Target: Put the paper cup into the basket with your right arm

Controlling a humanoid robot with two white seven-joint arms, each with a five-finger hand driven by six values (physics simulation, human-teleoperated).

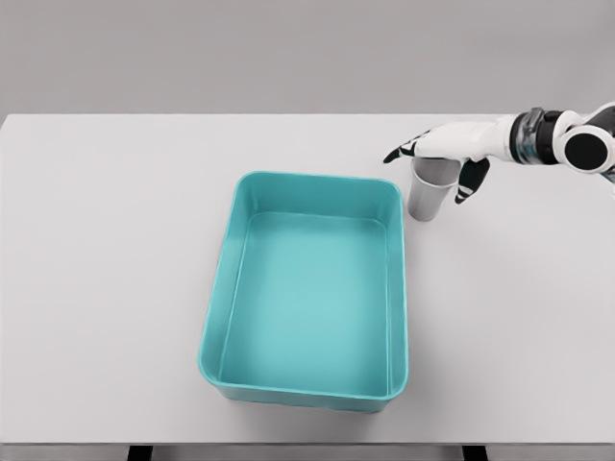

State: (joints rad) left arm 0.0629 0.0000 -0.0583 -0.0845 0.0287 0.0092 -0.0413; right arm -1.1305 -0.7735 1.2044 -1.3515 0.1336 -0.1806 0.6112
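We read no brand, label or writing on anything. Basket (307, 288): teal, rectangular, open top, nothing inside that we see, long axis running away from camera, sits on white table (106, 269). Paper cup (430, 192): grey-white, upright, mouth up, long axis vertical, stands on table just beyond basket's far right corner, outside it. Right hand (444, 154): over cup rim, fingers spread down around cup's top; we cannot tell whether they clamp it. We see 1 arm only, entering from right of basket.
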